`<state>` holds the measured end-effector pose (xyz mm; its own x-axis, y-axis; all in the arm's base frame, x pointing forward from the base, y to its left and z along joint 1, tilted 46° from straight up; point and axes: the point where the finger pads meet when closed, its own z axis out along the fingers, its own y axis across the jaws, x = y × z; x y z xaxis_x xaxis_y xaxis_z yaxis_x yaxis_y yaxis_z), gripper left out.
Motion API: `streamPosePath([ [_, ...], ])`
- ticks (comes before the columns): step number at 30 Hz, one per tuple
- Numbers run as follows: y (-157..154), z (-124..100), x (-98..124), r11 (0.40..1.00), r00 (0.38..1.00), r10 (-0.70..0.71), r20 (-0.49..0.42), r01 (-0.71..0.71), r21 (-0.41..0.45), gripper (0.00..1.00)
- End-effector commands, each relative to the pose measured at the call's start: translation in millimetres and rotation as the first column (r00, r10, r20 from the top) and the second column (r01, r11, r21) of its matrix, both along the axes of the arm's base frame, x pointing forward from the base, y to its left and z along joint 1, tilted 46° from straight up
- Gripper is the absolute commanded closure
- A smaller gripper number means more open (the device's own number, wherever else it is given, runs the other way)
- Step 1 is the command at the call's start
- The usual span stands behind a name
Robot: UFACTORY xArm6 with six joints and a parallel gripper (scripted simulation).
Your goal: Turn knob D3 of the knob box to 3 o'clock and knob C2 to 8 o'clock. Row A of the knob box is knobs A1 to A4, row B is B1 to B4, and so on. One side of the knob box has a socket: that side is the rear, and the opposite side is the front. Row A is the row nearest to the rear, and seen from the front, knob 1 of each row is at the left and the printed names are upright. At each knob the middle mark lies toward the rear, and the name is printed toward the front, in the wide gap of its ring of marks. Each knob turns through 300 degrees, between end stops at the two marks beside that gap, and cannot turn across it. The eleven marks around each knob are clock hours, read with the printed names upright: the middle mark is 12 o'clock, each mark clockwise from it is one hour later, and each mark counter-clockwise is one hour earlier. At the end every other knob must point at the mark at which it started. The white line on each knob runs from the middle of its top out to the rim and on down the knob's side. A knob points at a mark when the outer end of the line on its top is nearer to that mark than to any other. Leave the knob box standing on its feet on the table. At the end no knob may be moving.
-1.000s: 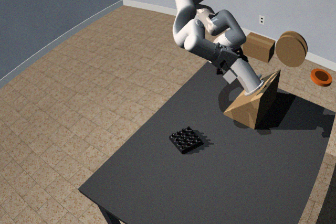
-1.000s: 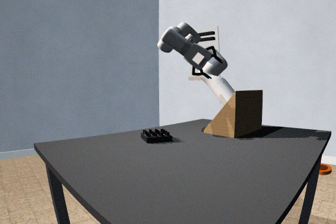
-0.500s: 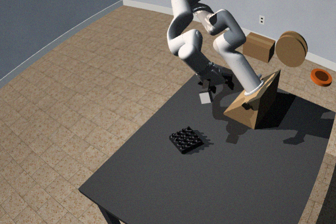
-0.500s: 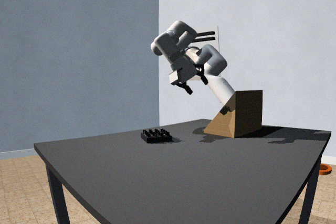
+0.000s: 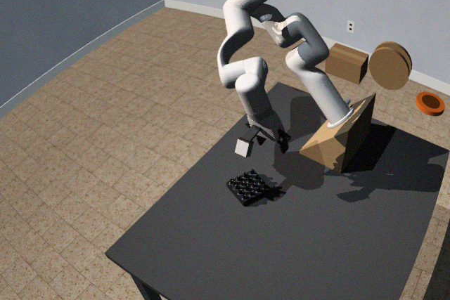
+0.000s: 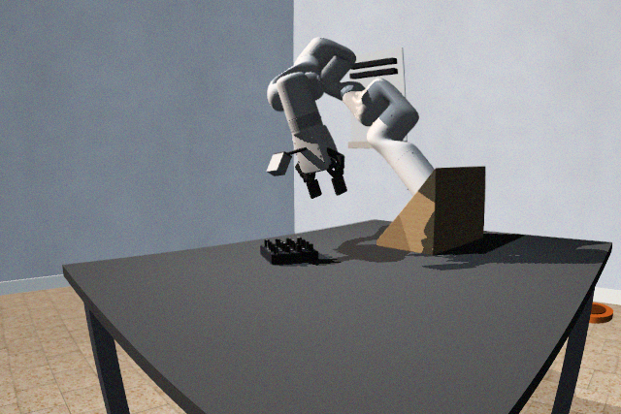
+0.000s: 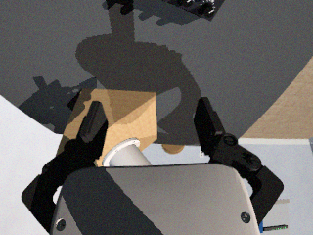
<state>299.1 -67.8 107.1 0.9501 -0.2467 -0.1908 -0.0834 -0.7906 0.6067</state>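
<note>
The black knob box [image 5: 249, 187] [image 6: 291, 250] stands on the dark table [image 5: 290, 238] [image 6: 326, 339], near its left edge. Its rows of small black knobs with white lines show partly at the top of the wrist view; the names are too small to read. My gripper [image 5: 278, 142] [image 6: 326, 185] [image 7: 150, 110] is open and empty. It hangs high above the table, between the knob box and the arm's base, well clear of the knobs.
The arm stands on a tan wedge-shaped block [image 5: 337, 140] [image 6: 441, 208] [image 7: 120, 117] at the back of the table. On the floor beyond are a cardboard box [image 5: 345, 62], a round tan disc [image 5: 389, 65] and an orange bowl [image 5: 430, 102] [image 6: 600, 312].
</note>
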Motion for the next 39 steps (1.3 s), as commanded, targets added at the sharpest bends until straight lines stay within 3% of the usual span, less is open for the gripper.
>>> streamPosePath([
  [1,-20.6,-7.8,25.1,0.997,0.996,-0.011,0.093,0.019,-0.081,0.00],
  [9,-55.0,-22.9,75.0,0.981,0.952,0.007,0.306,0.053,-0.188,0.00],
  [13,-62.4,-28.3,87.8,0.977,0.932,0.017,0.361,0.061,-0.204,0.00],
  [39,-63.2,-28.9,89.2,0.977,0.930,0.018,0.367,0.062,-0.205,0.00],
])
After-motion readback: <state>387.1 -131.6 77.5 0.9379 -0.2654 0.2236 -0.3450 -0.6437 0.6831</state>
